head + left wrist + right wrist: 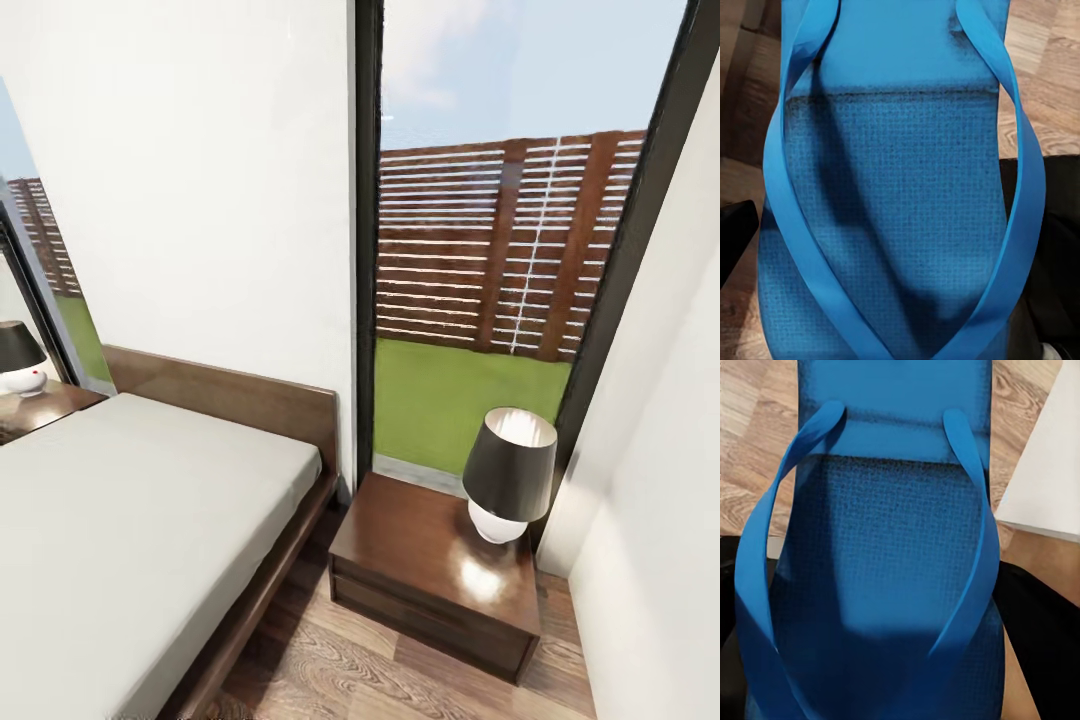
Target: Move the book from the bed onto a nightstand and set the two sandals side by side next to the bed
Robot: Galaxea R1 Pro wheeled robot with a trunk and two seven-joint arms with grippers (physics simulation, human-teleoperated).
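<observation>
A bright-blue sandal (900, 150) lies close before the left wrist camera, above wood-plank floor. My left gripper (892, 232) is shut on it, with a black finger (736, 232) at each edge of the sole. My right gripper (881, 630) holds the other blue sandal (892, 525) the same way, also over the floor. The head view shows the bed (130, 520) with its light-grey mattress and dark-brown headboard at the left. One nightstand (400, 545) stands to its right by the window, and another nightstand (45, 408) stands at the far left. The book is out of view.
A black-shaded lamp (508, 475) stands on the right nightstand and a second lamp (20, 358) on the left one. A tall black-framed window (480, 300) and a white wall (660, 480) close in the corner. A strip of plank floor (330, 670) runs between bed and nightstand.
</observation>
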